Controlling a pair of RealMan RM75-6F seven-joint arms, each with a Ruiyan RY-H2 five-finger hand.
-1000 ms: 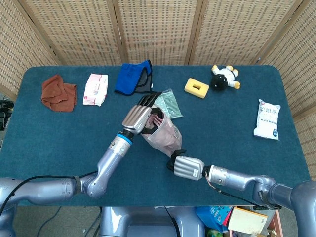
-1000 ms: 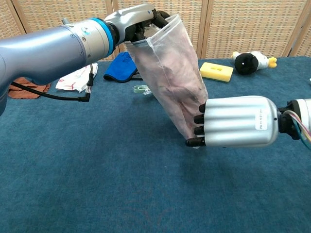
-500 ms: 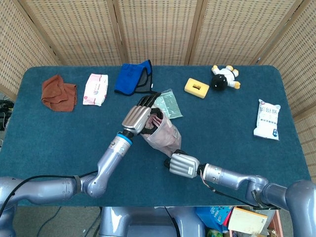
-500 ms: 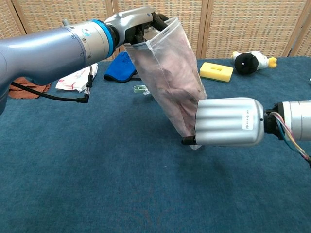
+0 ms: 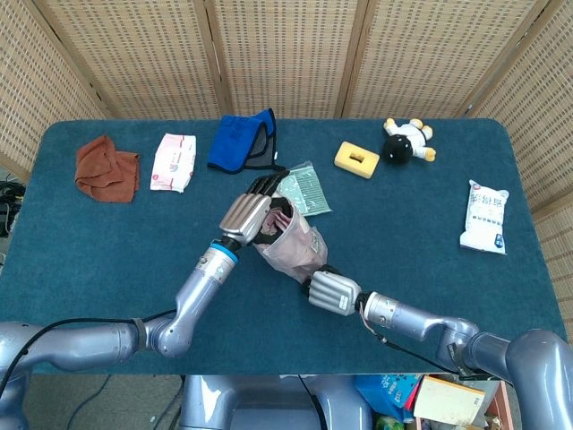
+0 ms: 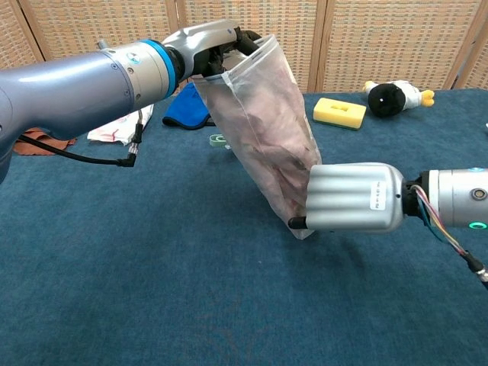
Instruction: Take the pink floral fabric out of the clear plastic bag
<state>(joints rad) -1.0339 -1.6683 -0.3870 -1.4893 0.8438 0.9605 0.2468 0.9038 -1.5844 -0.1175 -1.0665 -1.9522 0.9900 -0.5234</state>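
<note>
Crinkled clear plastic bag [image 6: 263, 130] — pink floral fabric [image 6: 278, 164] inside.

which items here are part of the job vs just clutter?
Job: clear plastic bag, pink floral fabric inside it, left hand gripping the bag mouth, right hand at its bottom.

Clutter: brown cloth, tissue pack, blue pouch, yellow sponge, plush cow, white packet.

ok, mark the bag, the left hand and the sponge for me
bag [image 6: 259, 114], chest view, on its clear side wall.
left hand [image 5: 248, 213], head view, on the silver back of the hand at the bag's mouth.
sponge [image 6: 339, 112], chest view, on its yellow top face.
</note>
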